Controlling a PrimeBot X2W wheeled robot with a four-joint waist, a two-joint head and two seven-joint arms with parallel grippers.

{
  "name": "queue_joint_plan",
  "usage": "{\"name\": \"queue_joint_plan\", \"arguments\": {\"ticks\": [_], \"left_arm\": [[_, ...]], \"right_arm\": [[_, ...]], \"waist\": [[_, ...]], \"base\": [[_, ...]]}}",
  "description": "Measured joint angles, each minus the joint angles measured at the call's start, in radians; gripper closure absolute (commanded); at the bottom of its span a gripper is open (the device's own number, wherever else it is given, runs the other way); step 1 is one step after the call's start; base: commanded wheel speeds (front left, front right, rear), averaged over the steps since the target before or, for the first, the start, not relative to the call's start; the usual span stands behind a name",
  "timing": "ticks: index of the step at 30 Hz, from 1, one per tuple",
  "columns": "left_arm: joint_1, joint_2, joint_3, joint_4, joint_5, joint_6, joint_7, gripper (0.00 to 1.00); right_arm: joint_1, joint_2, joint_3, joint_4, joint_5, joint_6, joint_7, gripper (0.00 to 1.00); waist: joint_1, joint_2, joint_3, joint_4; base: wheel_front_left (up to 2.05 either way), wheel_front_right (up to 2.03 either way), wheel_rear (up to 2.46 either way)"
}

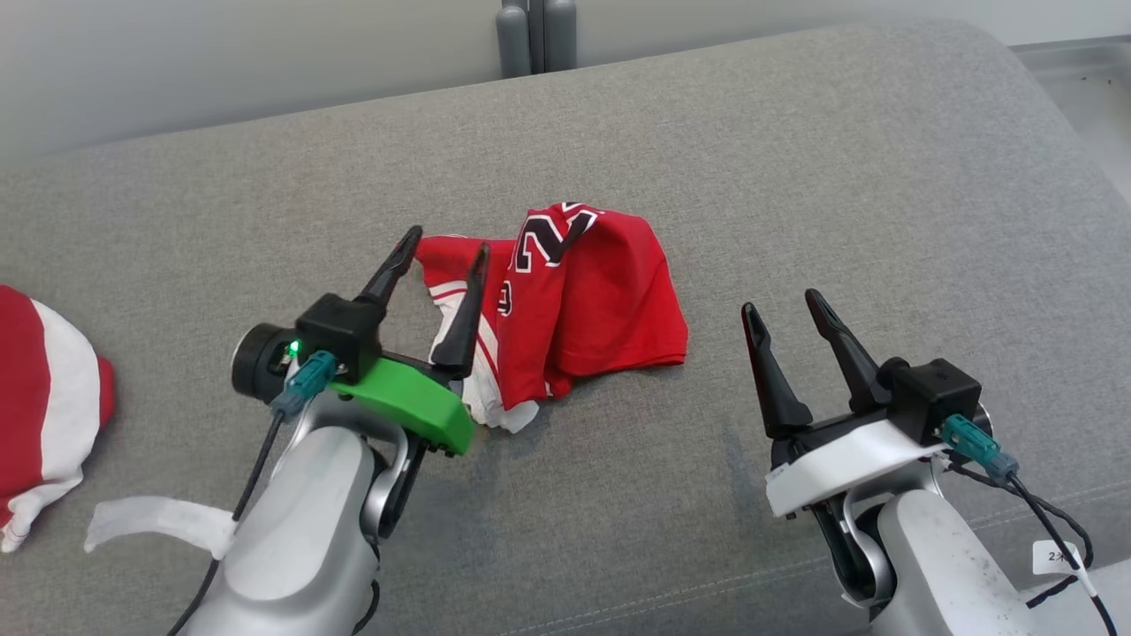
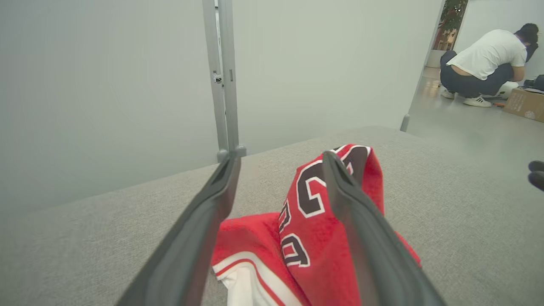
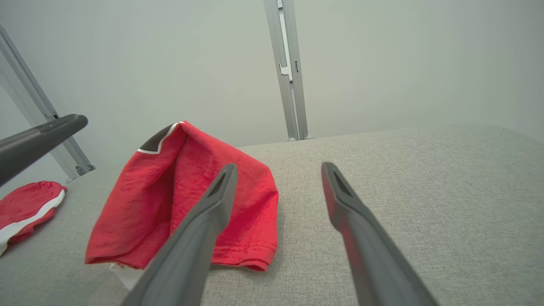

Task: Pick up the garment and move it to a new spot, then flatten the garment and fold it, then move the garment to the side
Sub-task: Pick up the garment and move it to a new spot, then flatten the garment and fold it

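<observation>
My left gripper (image 1: 448,249) hangs wide open over the crumpled red garment (image 1: 610,300) on the grey cushion (image 1: 795,177), my right gripper (image 1: 782,305) open too, both empty

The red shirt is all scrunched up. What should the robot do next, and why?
Probably slide the right gripper leftward to the hem of the red jersey. The jersey lies bunched on the grey cushion; the left gripper hangs open at its left edge, while the right one, also open, stands apart from the cloth. Both likely need a hold to spread it.
</observation>
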Motion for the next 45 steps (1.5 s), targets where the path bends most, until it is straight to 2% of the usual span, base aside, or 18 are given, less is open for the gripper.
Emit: {"name": "queue_joint_plan", "arguments": {"ticks": [4,11,21,40,42,43,45], "left_arm": [[0.041,0.024,0.063,0.015,-0.002,0.007,0.000,0.00],[0.055,0.037,0.093,0.119,-0.014,-0.002,-0.002,0.00],[-0.002,0.029,0.060,0.376,-0.058,-0.043,-0.001,0.00],[-0.105,-0.006,-0.056,0.615,-0.096,-0.050,-0.001,0.00],[-0.106,-0.012,-0.073,0.621,-0.118,-0.051,0.002,0.72],[-0.106,-0.012,-0.082,0.622,-0.127,-0.051,0.002,1.00],[-0.109,-0.012,-0.100,0.625,-0.139,-0.051,0.002,1.00]], "right_arm": [[0.001,0.000,0.000,0.006,-0.001,0.000,0.000,0.00],[0.001,0.000,0.011,0.009,-0.002,0.000,0.000,0.00],[-0.005,0.000,0.016,0.010,-0.008,0.000,0.000,0.00],[-0.019,0.000,0.019,0.006,-0.007,0.000,0.000,0.00],[-0.019,0.000,0.019,0.006,-0.007,0.000,0.000,0.00],[-0.019,0.000,0.018,0.006,-0.007,0.000,0.000,0.00],[-0.019,0.000,0.018,0.006,-0.007,0.000,0.000,0.00]], "waist": [[0.0000,0.0000,-0.013,0.008],[0.0000,0.0000,-0.018,0.004],[0.0000,0.0000,0.008,-0.029],[0.0000,0.0000,0.049,-0.073],[0.0000,0.0000,0.050,-0.074],[0.0000,0.0000,0.050,-0.073],[0.0000,0.0000,0.050,-0.072]], "base": [[0.00,0.00,0.00],[0.00,0.00,0.00],[0.00,0.00,0.00],[0.00,0.00,0.00],[0.00,0.00,0.00],[0.00,0.00,0.00],[0.00,0.00,0.00]]}}
